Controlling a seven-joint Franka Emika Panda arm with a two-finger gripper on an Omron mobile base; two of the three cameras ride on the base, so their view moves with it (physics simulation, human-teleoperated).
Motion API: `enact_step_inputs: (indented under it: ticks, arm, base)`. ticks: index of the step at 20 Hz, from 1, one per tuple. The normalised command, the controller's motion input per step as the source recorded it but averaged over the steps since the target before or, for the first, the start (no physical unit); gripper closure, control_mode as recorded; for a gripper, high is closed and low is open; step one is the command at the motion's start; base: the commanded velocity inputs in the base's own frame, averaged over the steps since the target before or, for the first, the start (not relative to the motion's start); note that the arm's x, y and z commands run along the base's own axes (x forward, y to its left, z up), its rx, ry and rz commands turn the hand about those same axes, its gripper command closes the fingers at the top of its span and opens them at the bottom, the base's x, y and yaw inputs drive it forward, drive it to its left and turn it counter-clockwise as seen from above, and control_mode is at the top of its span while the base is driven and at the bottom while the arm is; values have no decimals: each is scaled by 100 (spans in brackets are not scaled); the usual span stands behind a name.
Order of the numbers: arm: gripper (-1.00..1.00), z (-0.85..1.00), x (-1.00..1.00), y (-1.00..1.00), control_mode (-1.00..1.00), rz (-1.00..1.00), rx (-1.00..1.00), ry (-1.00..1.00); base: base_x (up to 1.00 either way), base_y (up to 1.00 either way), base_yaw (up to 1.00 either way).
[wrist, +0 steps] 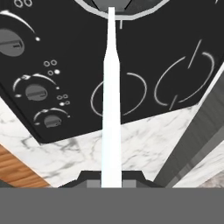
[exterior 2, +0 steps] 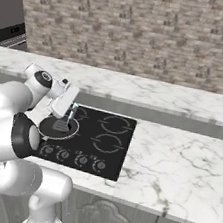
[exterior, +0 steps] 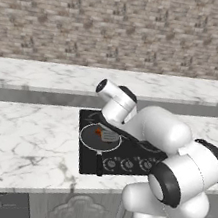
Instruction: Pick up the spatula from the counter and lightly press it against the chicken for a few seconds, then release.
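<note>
Where the jaws clamp its near end, the spatula (wrist: 111,100) shows one long, slender, pale handle that widens into a flat grey blade (exterior: 109,135). That blade lies inside the single round pan (exterior: 83,139) on the black cooktop (exterior 2: 113,144) set in the marble desk (exterior: 25,137), partly over the one orange chicken piece (exterior: 98,130). Four knobs (exterior 2: 80,160) line the cooktop's front.

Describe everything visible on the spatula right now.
The spatula has a long, slim pale handle and a flat grey blade. The gripper is shut on the handle's end. It slants down over the stove, blade inside the pan, over the orange chicken; contact can't be judged.
</note>
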Motion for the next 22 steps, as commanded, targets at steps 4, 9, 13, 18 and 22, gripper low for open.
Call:
enact_step_inputs:
  ticks: [4, 9, 13, 18, 22]
  arm:
    - [100, -10, 14, 1, -100, 0, -1, 0]
    - [100, -13, 15, 3, -100, 0, -1, 0]
    - [100, -13, 15, 3, -100, 0, -1, 0]
    - [100, -13, 9, 2, -100, 0, -1, 0]
    - [100, -12, 0, 0, -100, 0, -1, 0]
  base:
    - [0, 0, 0]
    - [0, 0, 0]
    - [0, 0, 0]
    - [0, 0, 0]
    - [0, 0, 0]
